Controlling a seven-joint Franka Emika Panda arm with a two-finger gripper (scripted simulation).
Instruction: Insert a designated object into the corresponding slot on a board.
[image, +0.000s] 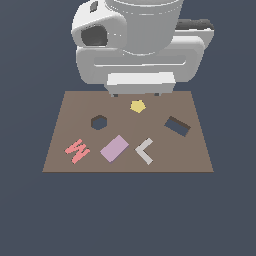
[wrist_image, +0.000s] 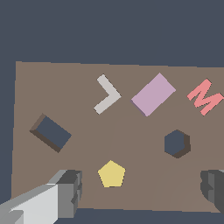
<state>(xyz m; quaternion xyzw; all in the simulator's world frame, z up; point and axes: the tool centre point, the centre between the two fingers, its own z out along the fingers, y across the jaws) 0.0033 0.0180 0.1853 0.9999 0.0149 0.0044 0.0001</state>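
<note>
Hovering over the far edge of the large flat brown rectangular board (image: 70, 107), your gripper (wrist_image: 140, 192) hangs with fingers spread wide and nothing between them. You see the flat lilac rectangular block (image: 114, 148) lying loose between the pink W-shaped piece (image: 77, 150) and the grey L-shaped piece (image: 144, 150); the dark rectangular slot (image: 177, 126) sits vacant toward the exterior view's right. Judged so, reaching, grasping, carrying and inserting all remain

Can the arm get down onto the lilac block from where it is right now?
Probably yes. The lilac block lies flat on the board with bare board between it and its neighbours, and the gripper, jaws spread wide, hangs empty above with nothing in between.
</note>
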